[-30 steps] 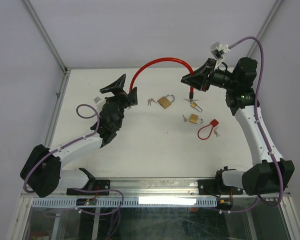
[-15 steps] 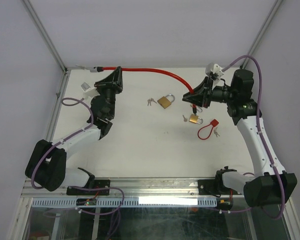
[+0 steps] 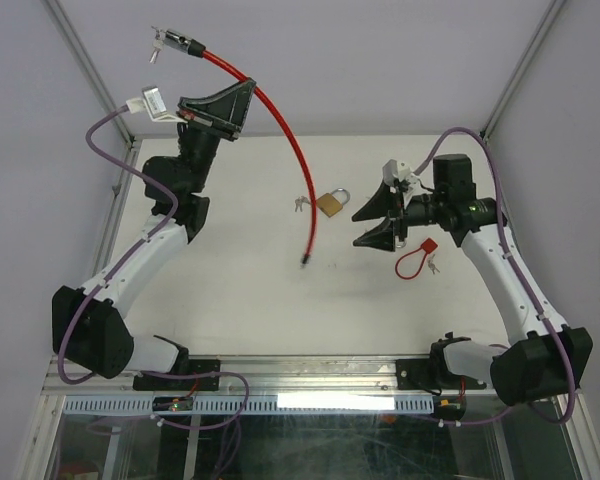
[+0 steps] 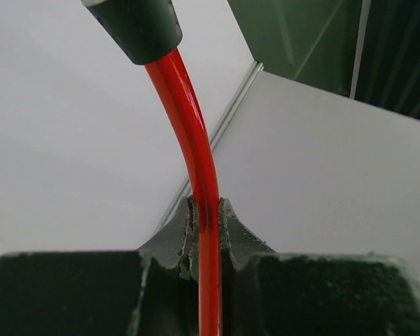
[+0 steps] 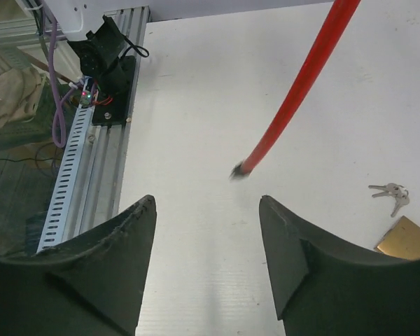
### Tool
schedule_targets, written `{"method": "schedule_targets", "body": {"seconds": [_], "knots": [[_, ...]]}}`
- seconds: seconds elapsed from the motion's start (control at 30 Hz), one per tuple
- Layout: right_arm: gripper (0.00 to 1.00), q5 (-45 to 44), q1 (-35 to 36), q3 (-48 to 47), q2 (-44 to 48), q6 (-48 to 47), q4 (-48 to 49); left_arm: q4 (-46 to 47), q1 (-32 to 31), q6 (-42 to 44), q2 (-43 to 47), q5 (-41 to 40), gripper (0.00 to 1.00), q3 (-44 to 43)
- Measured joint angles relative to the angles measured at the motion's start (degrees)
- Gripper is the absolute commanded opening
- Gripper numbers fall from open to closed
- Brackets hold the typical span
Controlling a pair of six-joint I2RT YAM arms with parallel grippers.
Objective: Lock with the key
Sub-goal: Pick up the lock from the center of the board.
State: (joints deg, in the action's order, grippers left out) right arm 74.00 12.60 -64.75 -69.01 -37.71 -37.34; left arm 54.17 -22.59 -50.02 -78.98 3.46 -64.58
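**Cable lock lifted above the worktop.** The left end effector, raised high over the far left corner of the worktop, is clenched on the red cable lock partway along its length. The lock's head sticks up and to the left beyond the grip. Its free end hangs down over the middle of the worktop; whether it touches the surface cannot be told.

The right end effector is released, its jaws spread and empty. It sits well above the right half of the worktop, facing the free end and apart from it.

A brass padlock lies towards the far edge, with keys just beside it. A small red loop lock lies near the right edge, beside the right arm.
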Motion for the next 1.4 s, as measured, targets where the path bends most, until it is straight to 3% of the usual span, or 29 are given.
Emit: {"method": "schedule_targets", "body": {"seconds": [0.23, 0.5, 0.6, 0.73, 0.93, 1.13, 1.4], "knots": [[0.76, 0.26, -0.02, -6.36, 0.17, 1.40, -0.98, -6.34, 0.15, 10.29, 1.49, 9.49, 0.00, -6.12], [0.98, -0.20, -0.02, -21.59, -1.42, 25.31, 15.15, -12.24, 0.15, 16.48, 1.46, 24.37, 0.00, -8.87], [0.99, 0.26, 0.11, -27.85, -4.04, 34.95, 24.35, -13.29, 0.15, 17.92, 1.46, 29.92, 0.00, -7.93], [0.99, 0.57, 1.62, -28.89, -7.19, 48.54, 37.03, -14.38, 0.13, 19.56, 1.46, 36.44, 0.00, -6.16], [0.99, -1.73, 7.48, -29.20, -13.29, 57.00, 42.05, -14.88, -0.72, 21.20, 1.42, 42.12, 0.00, -5.66], [0.90, -6.64, 11.26, -34.07, -18.43, 57.44, 40.11, -19.12, -3.93, 26.38, 1.42, 43.76, 0.00, -5.68], [0.59, -10.99, 11.32, -40.15, -20.90, 57.48, 39.15, -25.88, -5.60, 31.61, 0.09, 44.59, 0.00, -7.34]]}}
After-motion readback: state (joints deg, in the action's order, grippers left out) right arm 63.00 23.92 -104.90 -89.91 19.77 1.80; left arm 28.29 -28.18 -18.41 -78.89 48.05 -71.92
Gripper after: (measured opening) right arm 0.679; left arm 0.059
